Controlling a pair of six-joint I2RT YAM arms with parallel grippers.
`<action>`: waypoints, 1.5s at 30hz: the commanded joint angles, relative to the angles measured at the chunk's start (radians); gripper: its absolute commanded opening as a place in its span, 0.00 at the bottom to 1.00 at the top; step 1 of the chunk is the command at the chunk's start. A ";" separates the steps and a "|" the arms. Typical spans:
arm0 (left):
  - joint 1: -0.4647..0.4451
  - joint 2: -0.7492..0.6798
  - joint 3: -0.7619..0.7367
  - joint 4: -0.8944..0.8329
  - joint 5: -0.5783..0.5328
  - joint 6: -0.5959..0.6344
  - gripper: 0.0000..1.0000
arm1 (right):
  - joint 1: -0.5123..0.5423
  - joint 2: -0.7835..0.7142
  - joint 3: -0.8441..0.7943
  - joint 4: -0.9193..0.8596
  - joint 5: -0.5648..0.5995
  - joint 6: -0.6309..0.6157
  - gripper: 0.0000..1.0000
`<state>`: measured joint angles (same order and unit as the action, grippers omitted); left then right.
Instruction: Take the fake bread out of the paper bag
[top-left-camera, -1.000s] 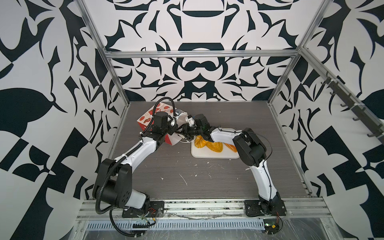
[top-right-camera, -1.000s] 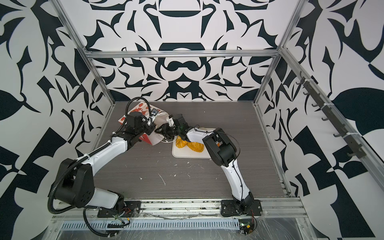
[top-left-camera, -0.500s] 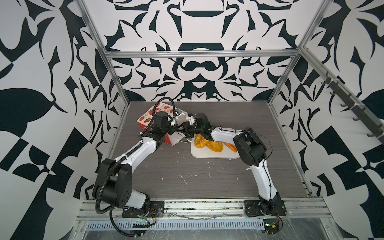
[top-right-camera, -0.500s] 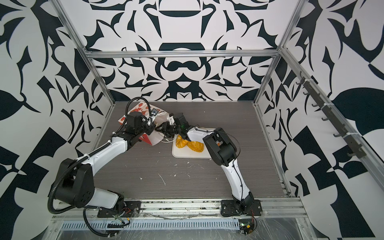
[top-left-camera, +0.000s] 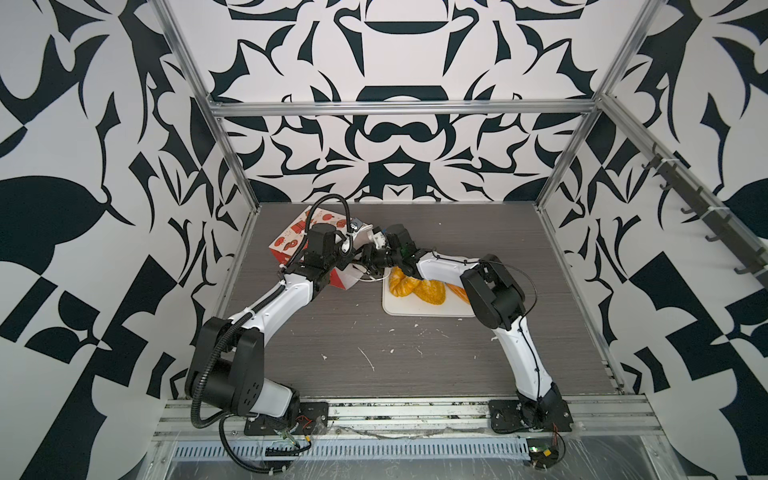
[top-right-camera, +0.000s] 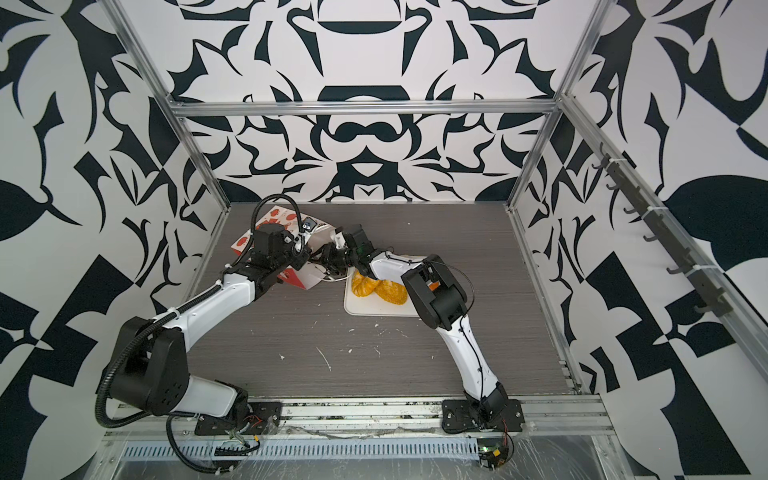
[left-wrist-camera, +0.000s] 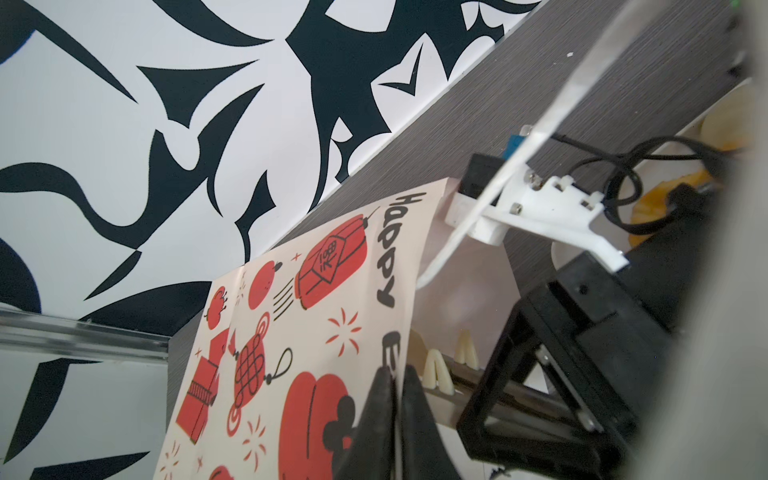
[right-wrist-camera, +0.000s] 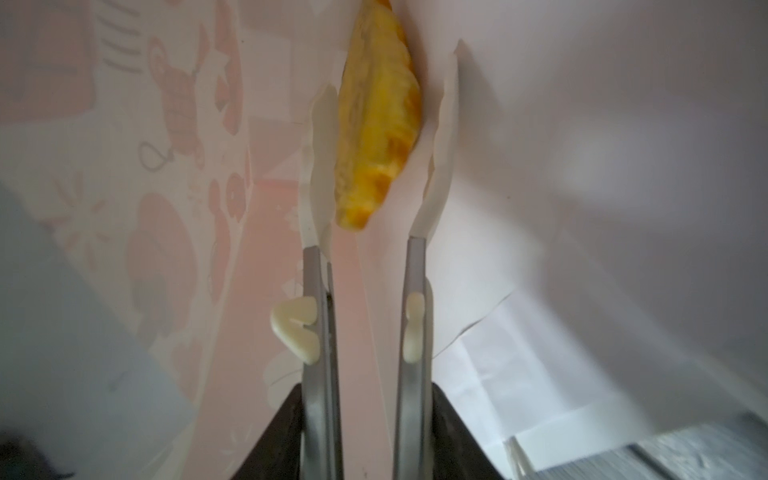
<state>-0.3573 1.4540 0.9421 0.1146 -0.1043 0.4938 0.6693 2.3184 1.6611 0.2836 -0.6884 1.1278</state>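
The paper bag (top-left-camera: 296, 235) (top-right-camera: 270, 220) lies on its side at the back left of the table, its mouth towards the tray. My left gripper (left-wrist-camera: 395, 374) (top-left-camera: 348, 251) is shut on the bag's (left-wrist-camera: 291, 332) printed wall at the mouth. My right gripper (right-wrist-camera: 365, 399) (top-left-camera: 370, 261), part open, holds metal tongs (right-wrist-camera: 316, 291) that reach into the bag. The tongs' white tips (right-wrist-camera: 322, 137) straddle a yellow-orange piece of fake bread (right-wrist-camera: 378, 124) deep inside; one tip touches it, and the other stands slightly off it. That piece is hidden in both top views.
A flat white tray (top-left-camera: 415, 311) (top-right-camera: 374, 311) sits right of the bag with a golden croissant (top-left-camera: 400, 284), a yellow flaky piece (top-left-camera: 434, 291) and an orange piece (top-left-camera: 458, 291) on it. The right forearm (top-left-camera: 440, 266) crosses over the tray. White crumbs dot the table's front half.
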 joint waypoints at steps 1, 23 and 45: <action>-0.004 -0.009 0.007 0.002 0.019 -0.008 0.09 | 0.002 -0.029 0.066 0.014 -0.014 -0.025 0.46; -0.007 -0.009 0.008 0.005 0.020 -0.011 0.09 | 0.034 0.019 0.188 -0.122 -0.066 -0.085 0.45; -0.007 -0.014 -0.005 0.017 0.002 -0.006 0.09 | 0.045 0.007 0.198 -0.182 -0.070 -0.129 0.00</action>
<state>-0.3622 1.4540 0.9421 0.1150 -0.1059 0.4896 0.7189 2.4020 1.8587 0.0940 -0.7547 1.0290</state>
